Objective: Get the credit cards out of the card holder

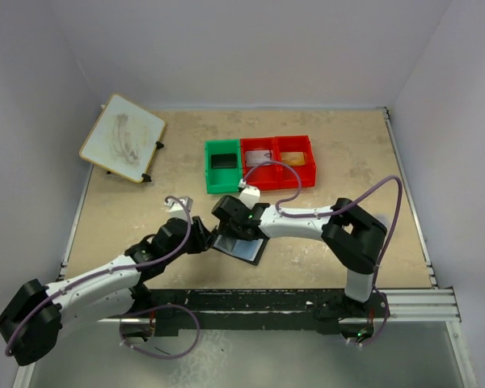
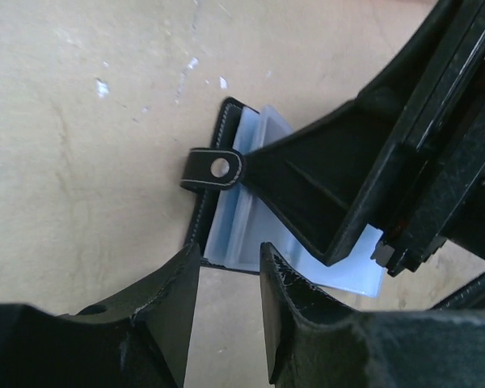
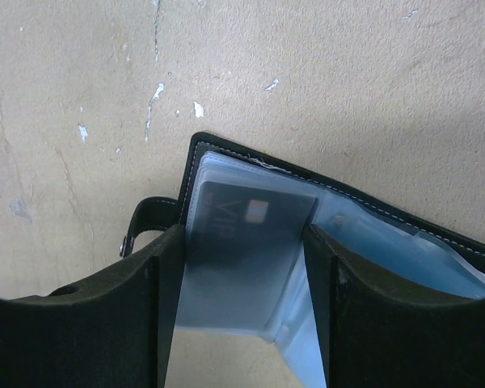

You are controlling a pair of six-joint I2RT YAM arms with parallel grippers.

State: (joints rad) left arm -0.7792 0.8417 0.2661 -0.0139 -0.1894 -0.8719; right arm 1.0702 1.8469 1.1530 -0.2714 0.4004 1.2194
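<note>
**Two robot hands meet over an open card holder**

The card holder (image 1: 246, 249) lies open on the table (image 1: 347, 137), just in front of the two arms and nearer to them than the green bin (image 1: 212, 182) and the red bin (image 1: 307, 179) behind it. Its black cover faces down and its pale blue sleeves face up. The right hand (image 3: 244, 233) reaches down over the holder, fingers set wide on either side of a raised clear sleeve. A dark credit card (image 3: 242, 218) sits inside that sleeve. The fingers stand right at the sleeve's two edges, and it cannot be told whether they press it. The left hand (image 2: 230, 259) comes in low from the side, its fingers only narrowly parted. The holder's near edge lies beyond their tips, and they do not pinch it. The holder's small black tab (image 2: 210, 168) sticks out beside the right hand's finger. A dark flat item lies in the green bin. A pale board (image 1: 123, 137) rests at the table's far left corner.
</note>
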